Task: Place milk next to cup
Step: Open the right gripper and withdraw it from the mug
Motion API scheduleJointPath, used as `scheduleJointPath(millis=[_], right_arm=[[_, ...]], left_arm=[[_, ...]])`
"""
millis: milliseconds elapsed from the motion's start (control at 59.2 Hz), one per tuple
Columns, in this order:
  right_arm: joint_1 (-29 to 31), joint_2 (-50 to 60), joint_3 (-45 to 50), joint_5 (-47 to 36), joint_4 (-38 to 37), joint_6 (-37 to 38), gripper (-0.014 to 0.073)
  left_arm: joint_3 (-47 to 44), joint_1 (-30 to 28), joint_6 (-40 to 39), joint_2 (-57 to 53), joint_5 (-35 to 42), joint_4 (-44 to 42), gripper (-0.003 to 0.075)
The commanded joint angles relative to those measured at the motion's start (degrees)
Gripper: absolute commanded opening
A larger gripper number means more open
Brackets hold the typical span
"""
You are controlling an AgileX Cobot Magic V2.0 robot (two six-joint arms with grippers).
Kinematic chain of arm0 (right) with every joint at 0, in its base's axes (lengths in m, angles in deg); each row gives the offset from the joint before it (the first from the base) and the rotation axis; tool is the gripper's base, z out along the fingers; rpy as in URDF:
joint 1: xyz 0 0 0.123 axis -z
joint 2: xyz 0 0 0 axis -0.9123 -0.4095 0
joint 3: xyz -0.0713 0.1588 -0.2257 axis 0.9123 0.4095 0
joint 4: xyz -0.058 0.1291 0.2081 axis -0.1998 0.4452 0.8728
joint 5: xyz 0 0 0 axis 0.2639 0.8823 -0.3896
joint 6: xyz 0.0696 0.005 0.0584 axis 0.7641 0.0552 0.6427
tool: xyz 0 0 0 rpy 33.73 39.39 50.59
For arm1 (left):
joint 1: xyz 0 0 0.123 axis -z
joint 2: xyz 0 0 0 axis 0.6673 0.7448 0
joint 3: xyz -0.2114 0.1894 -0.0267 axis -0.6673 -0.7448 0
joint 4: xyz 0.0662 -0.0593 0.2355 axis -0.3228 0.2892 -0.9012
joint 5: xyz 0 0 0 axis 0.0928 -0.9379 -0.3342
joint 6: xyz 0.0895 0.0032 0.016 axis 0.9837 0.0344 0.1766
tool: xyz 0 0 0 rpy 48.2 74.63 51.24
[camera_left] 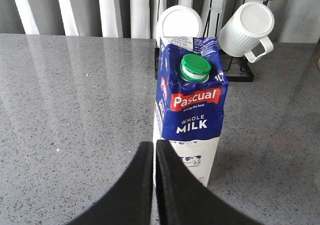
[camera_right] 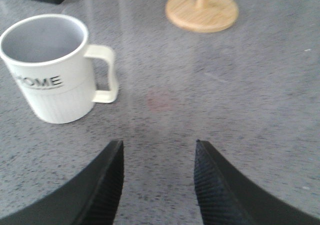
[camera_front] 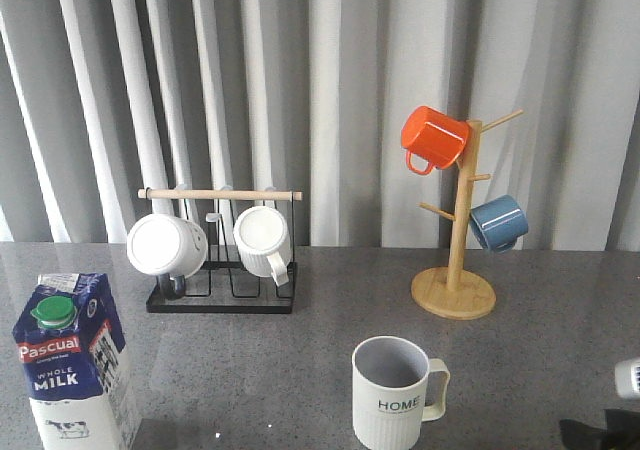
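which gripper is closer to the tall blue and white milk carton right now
Left. The left gripper sits shut just in front of the blue-and-white milk carton, not touching it. The right gripper, open, faces bare table beside the ribbed HOME mug, across the table from the carton.

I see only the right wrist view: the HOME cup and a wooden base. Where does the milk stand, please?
Observer: The milk stands upright at the table's near left corner in the front view, far left of the cup.
Operator: Does the left gripper hold it?
Observer: No. In the left wrist view the left gripper is shut and empty, just in front of the carton.
Operator: What stands behind the milk?
Observer: A black wire rack with two white mugs.
Operator: Is the wooden base a stand?
Observer: Yes, a mug tree bearing an orange mug and a blue mug.
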Motion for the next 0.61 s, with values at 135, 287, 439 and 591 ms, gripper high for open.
scheduleJointPath(millis=[135,287,439,591], right_arm=[[3.4,6.8,-2.0,-0.1,-2.7,-0.4,0.0328],[3.4,7.4,-2.0,-0.2,-2.7,-0.4,0.0328],[3.4,7.4,-1.6,0.4,-2.7,-0.4,0.0328],[3.4,7.4,-1.6,0.4,-2.7,-0.4,0.0328]], left_arm=[[2.0,-0.1,-0.2,0.2,3.9,0.4,-0.0006],[2.0,-0.1,-0.2,0.2,3.9,0.4,-0.0006],[2.0,-0.1,-0.2,0.2,3.9,0.4,-0.0006],[2.0,-0.1,-0.2,0.2,3.9,0.4,-0.0006]])
